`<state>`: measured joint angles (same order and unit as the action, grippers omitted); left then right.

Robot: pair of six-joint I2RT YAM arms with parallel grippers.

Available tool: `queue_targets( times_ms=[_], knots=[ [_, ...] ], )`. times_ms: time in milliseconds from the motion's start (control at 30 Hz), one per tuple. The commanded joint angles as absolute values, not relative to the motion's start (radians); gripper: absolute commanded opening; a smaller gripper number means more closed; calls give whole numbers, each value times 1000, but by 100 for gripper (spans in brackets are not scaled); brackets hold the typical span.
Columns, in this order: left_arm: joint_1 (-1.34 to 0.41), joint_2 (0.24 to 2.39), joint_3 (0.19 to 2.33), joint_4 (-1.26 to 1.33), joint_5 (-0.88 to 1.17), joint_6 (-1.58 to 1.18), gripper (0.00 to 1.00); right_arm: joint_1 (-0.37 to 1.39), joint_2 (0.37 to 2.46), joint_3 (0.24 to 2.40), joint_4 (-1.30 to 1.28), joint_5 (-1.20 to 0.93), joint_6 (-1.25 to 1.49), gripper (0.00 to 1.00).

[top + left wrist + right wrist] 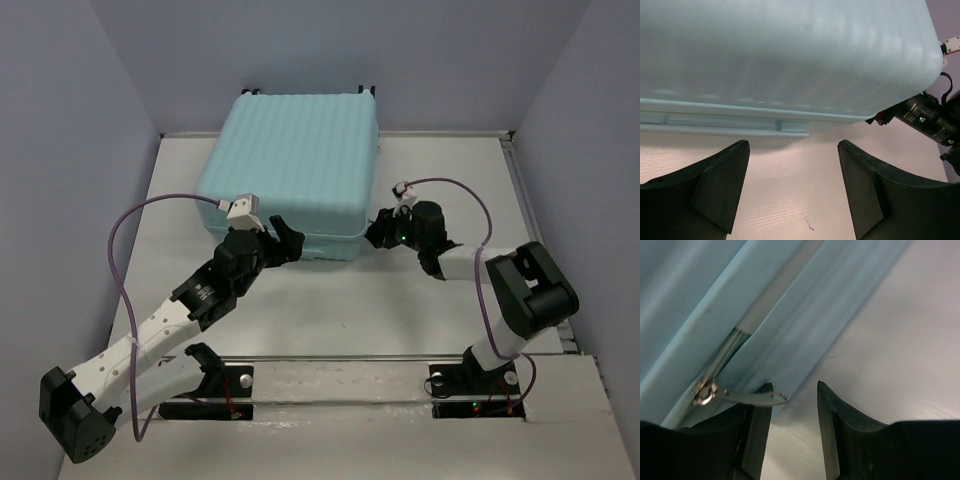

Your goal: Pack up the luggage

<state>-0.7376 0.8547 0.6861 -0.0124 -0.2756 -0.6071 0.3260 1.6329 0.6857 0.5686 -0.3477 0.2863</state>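
The luggage (290, 170) is a pale aqua ribbed suitcase lying flat and closed at the back of the table. My left gripper (285, 240) stands open just in front of its near edge. In the left wrist view the luggage (790, 60) fills the top, and the left gripper (792, 147) holds nothing over the bare table. My right gripper (378, 232) sits at the near right corner. In the right wrist view the luggage (790, 315) shows its zipper seam. A metal zipper pull (747, 397) lies across the left fingertip of the open right gripper (794, 387), not pinched.
The white table (400, 310) is boxed in by grey walls at the back and sides. A metal rail (340, 357) runs across in front of the arm bases. A purple cable (120, 260) loops off the left arm. The right arm's wrist (930, 120) shows in the left wrist view.
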Motion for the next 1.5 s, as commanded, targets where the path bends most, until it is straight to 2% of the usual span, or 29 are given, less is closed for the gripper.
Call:
queue_targets(
  times_ms=[0, 67, 200, 300, 467, 800, 1000, 1167, 1267, 1467],
  knots=[
    [-730, 795, 650, -38, -331, -615, 83, 589, 1528, 592, 798, -534, 305, 47],
    [-730, 782, 649, -44, -333, -615, 83, 589, 1458, 508, 779, -477, 333, 47],
    [-732, 799, 657, -40, -304, -620, 83, 572, 1301, 505, 514, -287, 236, 49],
    [-730, 816, 655, -22, -290, -626, 83, 494, 1285, 471, 538, -386, 213, 52],
    [-730, 848, 644, -6, -262, -623, 84, 494, 1380, 500, 692, -641, 198, 62],
    [-730, 882, 643, 38, -242, -620, 84, 503, 1498, 644, 735, -684, 170, 64],
    [-730, 893, 643, 46, -244, -618, 83, 503, 1586, 719, 790, -727, 170, 63],
    [-730, 900, 641, 46, -253, -618, 83, 512, 1641, 744, 834, -756, 190, 57],
    [-730, 911, 646, 49, -261, -615, 83, 522, 1666, 736, 902, -764, 219, 47],
    [-730, 928, 663, 48, -270, -606, 83, 522, 1720, 723, 1063, -773, 282, 40]
  ],
)
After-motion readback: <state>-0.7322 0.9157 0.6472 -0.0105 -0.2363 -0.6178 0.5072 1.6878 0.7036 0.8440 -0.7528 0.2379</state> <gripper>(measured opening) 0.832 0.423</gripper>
